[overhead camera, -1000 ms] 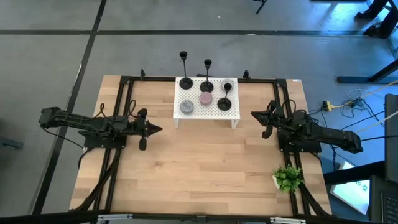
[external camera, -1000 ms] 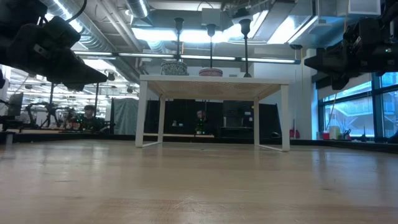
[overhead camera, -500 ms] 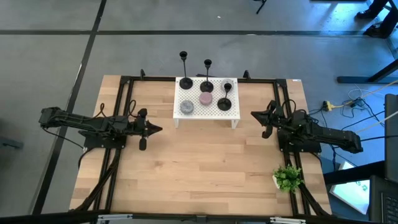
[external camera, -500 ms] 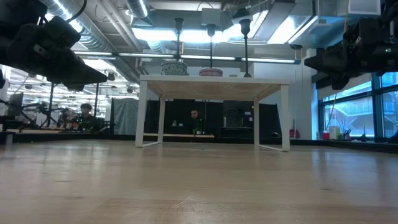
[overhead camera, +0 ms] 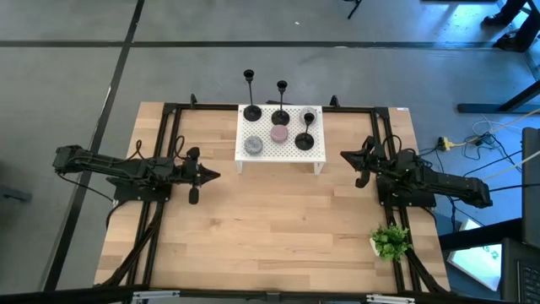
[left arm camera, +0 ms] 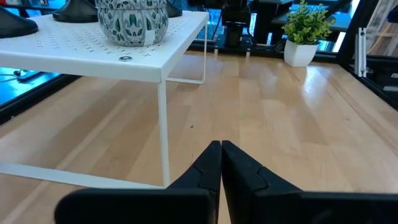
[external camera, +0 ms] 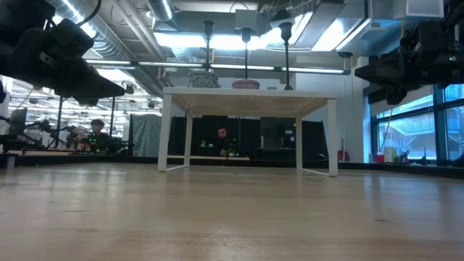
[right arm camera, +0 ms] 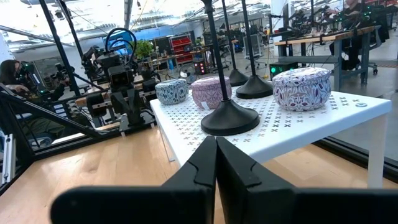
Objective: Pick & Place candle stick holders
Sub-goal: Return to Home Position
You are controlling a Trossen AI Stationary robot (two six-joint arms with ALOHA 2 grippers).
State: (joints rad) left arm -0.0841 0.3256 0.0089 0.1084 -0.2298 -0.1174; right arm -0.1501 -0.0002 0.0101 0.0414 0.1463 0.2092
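though unclear overhead, wrist views show left fingers [left arm camera: 204, 173], right fingers [right arm camera: 202, 163] closed.

Three slim black candle stick holders [overhead camera: 280, 117] stand upright on the white shelf [overhead camera: 272, 153].

The shelf [overhead camera: 288, 154] stands at 12 o'clock on the worktop [overhead camera: 278, 228]. On the shelf, the first candle holder [overhead camera: 252, 112] sits at 11 o'clock, the second candle holder [overhead camera: 280, 117] at 12 and the third candle holder [overhead camera: 305, 141] at 4. The first candle [overhead camera: 254, 146] lies at 8 o'clock, the second candle [overhead camera: 279, 133] at the centre and the third candle [overhead camera: 313, 111] at 1. The plant [overhead camera: 390, 241] is at the worktop's 4 o'clock. The left end effector [overhead camera: 215, 176] hangs at 9 o'clock and the right end effector [overhead camera: 344, 154] at 3, each apart from the shelf.
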